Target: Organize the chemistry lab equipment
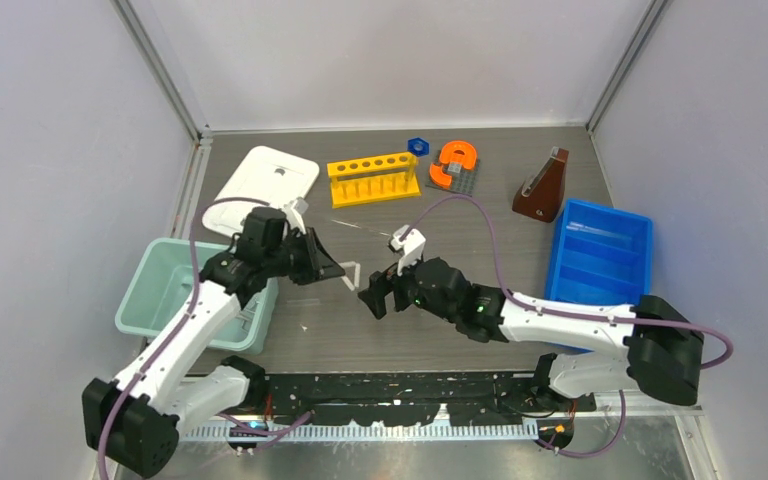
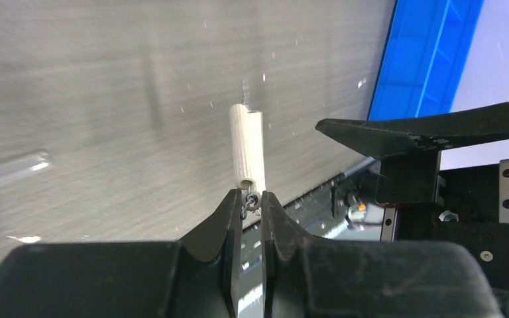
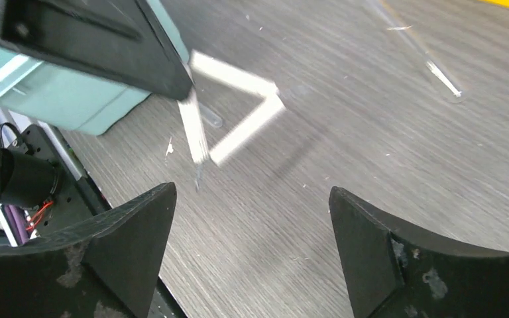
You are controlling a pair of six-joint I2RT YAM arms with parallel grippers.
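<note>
My left gripper (image 1: 334,268) is shut on a corner of the small white triangle (image 1: 352,276); in the left wrist view its tips (image 2: 252,199) pinch the wire at the end of one white tube (image 2: 248,142). My right gripper (image 1: 375,298) is open and empty just right of the triangle (image 3: 245,126), with the jaws wide apart (image 3: 252,225). The yellow six-hole rack (image 1: 372,178), blue hexagonal piece (image 1: 418,146) and brown metronome (image 1: 542,187) stand at the back. The thin clear rod (image 1: 360,226) lies on the table. The wire tongs are out of view.
A teal bin (image 1: 160,290) stands at the left, close behind my left gripper. A blue bin (image 1: 600,255) stands at the right. A white tray (image 1: 263,185) lies at the back left. The orange horseshoe piece (image 1: 454,163) sits on its grey base by the rack.
</note>
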